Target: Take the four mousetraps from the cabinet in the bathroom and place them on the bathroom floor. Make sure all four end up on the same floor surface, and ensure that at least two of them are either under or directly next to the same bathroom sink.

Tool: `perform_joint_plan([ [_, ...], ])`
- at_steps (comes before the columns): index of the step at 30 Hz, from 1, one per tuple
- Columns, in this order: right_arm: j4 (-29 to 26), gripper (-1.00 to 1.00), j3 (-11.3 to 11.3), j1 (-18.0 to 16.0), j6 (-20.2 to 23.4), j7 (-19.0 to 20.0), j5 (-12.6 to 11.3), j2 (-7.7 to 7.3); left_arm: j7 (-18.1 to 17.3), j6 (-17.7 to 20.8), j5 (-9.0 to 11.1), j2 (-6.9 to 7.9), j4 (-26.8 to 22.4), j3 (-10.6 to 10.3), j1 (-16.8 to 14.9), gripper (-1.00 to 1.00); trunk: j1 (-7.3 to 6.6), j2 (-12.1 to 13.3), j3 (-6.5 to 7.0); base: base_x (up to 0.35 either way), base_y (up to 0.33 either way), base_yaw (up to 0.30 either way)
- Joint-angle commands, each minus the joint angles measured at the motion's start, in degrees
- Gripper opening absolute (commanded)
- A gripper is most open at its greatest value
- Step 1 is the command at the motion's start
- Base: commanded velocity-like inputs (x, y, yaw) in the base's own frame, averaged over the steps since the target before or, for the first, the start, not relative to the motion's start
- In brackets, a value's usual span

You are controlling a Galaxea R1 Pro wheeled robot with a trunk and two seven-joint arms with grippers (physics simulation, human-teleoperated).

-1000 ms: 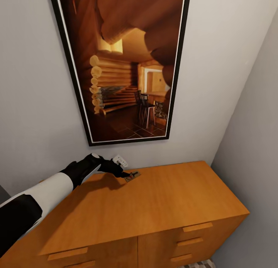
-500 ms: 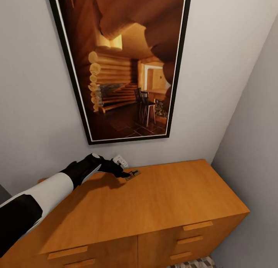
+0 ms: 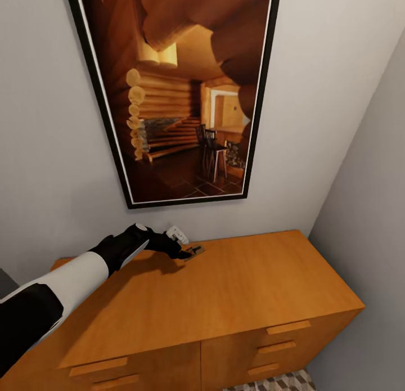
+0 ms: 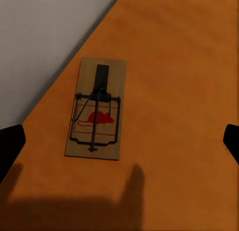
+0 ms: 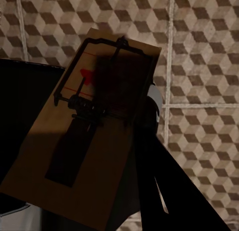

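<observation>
One mousetrap (image 3: 195, 249) lies flat at the back of the orange-brown cabinet (image 3: 236, 290) top, close to the wall. My left gripper (image 3: 184, 255) hovers just over it. In the left wrist view this mousetrap (image 4: 97, 111) sits between the widely spread fingertips (image 4: 10, 146) of the open left gripper (image 4: 119, 143), untouched. My right gripper (image 5: 107, 106) is shut on a second mousetrap (image 5: 89, 146), held tilted above the cube-patterned bathroom floor (image 5: 199, 51). The bathroom sink is out of view.
A large black-framed picture (image 3: 180, 98) hangs on the wall above the cabinet. A small white fitting (image 3: 176, 233) is part of my left gripper. A grey side wall (image 3: 371, 211) closes the right. Patterned floor tiles (image 3: 270, 382) show below the drawers.
The head view has shifted a little, so the cabinet and picture sit slightly higher and more floor shows. My left gripper stays over the mousetrap.
</observation>
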Motion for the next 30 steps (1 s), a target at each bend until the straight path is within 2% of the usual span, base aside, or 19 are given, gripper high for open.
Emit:
perform_joint_plan([
  [1, 0.06, -1.0, 0.28, -0.05, -0.21, 0.11, -0.34, 0.04, 0.08, 0.49, 0.59, -0.06, -0.11, -0.29, -0.09, 1.0, 0.03, -0.13, -0.19, 0.0, 0.0, 0.0],
  [10, 0.07, -1.0, 0.28, -0.05, -0.21, 0.11, -0.34, 0.14, 0.08, 0.49, 0.58, -0.66, -0.18, -0.29, -0.1, 1.0, 0.03, -0.13, -0.83, 0.0, 0.0, 0.0],
  [30, 0.08, -1.0, 0.28, -0.05, -0.21, 0.11, -0.34, 0.23, 0.08, 0.58, 0.58, -0.71, -0.24, -0.29, -0.1, 1.0, 0.03, -0.13, -2.23, 0.0, 0.0, 0.0],
])
